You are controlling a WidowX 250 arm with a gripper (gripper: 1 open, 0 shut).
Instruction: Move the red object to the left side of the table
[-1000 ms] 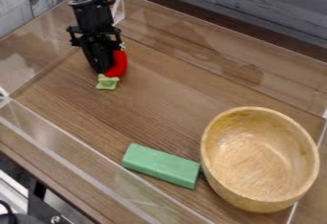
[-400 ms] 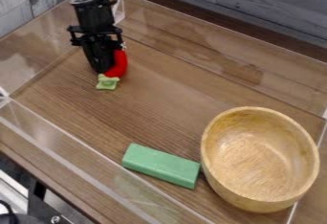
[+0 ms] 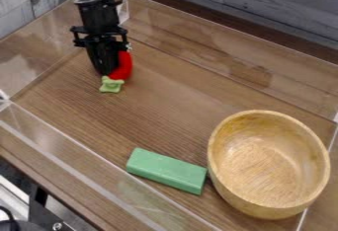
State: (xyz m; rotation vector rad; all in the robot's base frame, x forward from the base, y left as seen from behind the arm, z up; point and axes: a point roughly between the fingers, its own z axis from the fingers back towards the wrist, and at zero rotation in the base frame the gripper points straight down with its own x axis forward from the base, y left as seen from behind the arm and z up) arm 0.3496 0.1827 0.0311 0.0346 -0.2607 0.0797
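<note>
The red object [image 3: 122,67] is a small bright-red toy fruit with a light-green leafy end [image 3: 113,86], resting on the brown wood-grain table [image 3: 199,92] at its far left. My black gripper [image 3: 107,70] points steeply down from above and is shut on the red object, its fingers hiding the fruit's left side. The leafy end touches the tabletop.
A flat green rectangular block [image 3: 168,170] lies near the front edge. A large wooden bowl [image 3: 270,163] sits at the front right. Low clear acrylic walls [image 3: 53,57] edge the table, one close to the left of the gripper.
</note>
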